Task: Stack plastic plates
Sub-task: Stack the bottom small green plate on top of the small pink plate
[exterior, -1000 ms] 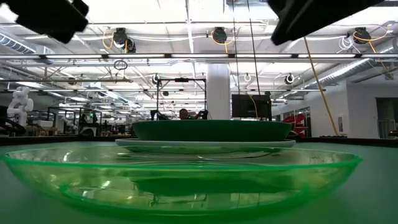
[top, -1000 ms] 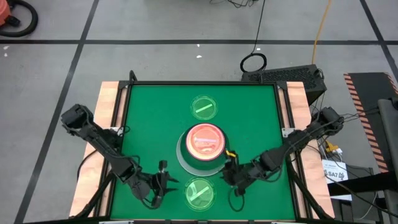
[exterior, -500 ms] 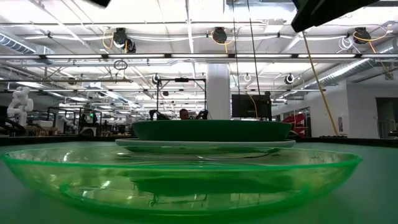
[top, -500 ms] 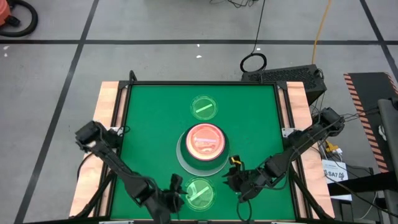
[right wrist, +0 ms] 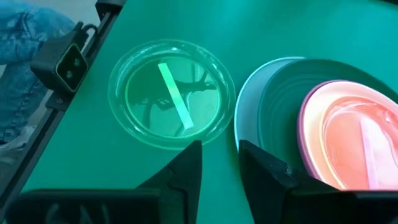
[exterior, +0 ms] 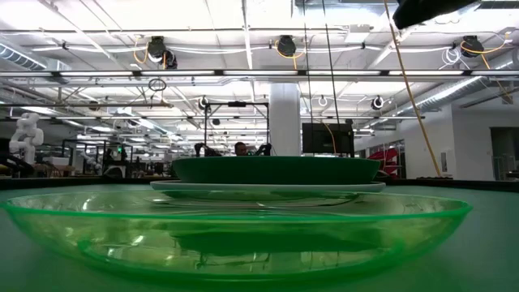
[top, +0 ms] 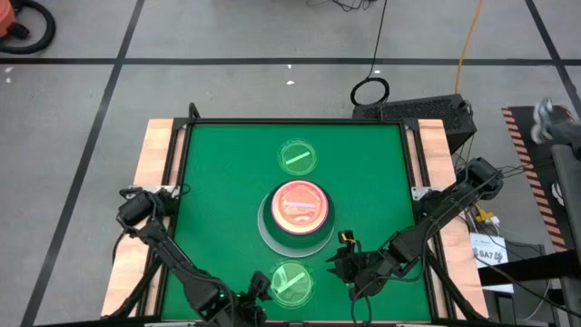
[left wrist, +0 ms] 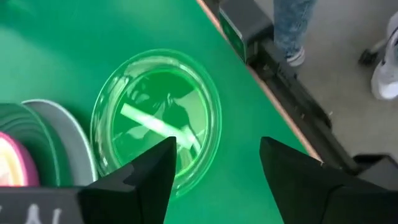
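Left gripper [left wrist: 214, 168], fingers open, hovers beside the near green plate [top: 291, 281] (not yet held); next, grasp its rim.

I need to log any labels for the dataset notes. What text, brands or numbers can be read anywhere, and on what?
"SA7": white tag beside the table's right edge; its smaller print is too small to read.
No writing shows on the plates or arms.
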